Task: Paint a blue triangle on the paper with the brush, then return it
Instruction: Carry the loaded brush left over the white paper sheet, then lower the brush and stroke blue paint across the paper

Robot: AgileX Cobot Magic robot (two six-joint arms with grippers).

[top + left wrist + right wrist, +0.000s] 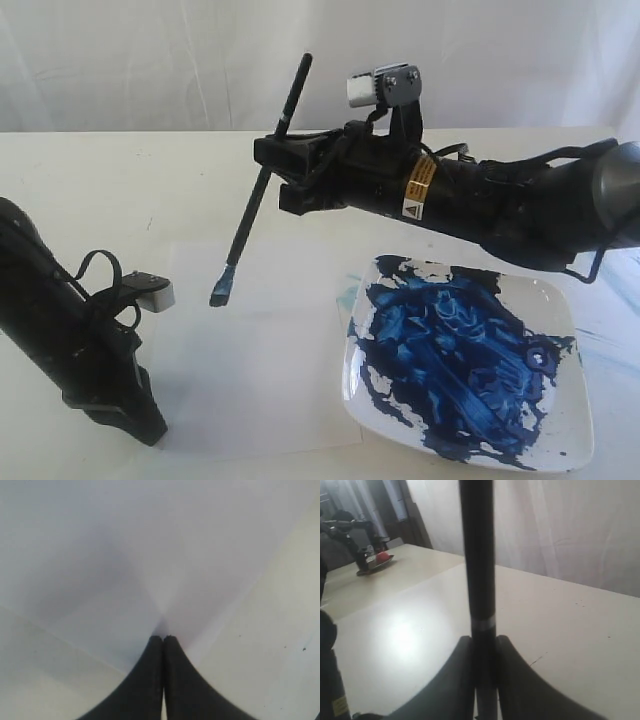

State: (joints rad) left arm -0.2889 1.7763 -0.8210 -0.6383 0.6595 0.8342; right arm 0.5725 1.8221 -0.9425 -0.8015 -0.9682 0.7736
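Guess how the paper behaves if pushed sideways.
Probably thin and floppy: the paper lies dead flat on the table. Likely light and apt to slide, though the shut left fingers seem to pin one corner. Elsewhere it may buckle.

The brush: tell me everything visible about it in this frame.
The brush is long and thin: black handle, a pale band seen in the right wrist view, small flat bristle tip stained blue. It stands tilted, tip down, clamped partway along the handle by the right tool. In the exterior view its tip is over the paper, left of the plate; contact with the sheet cannot be told.
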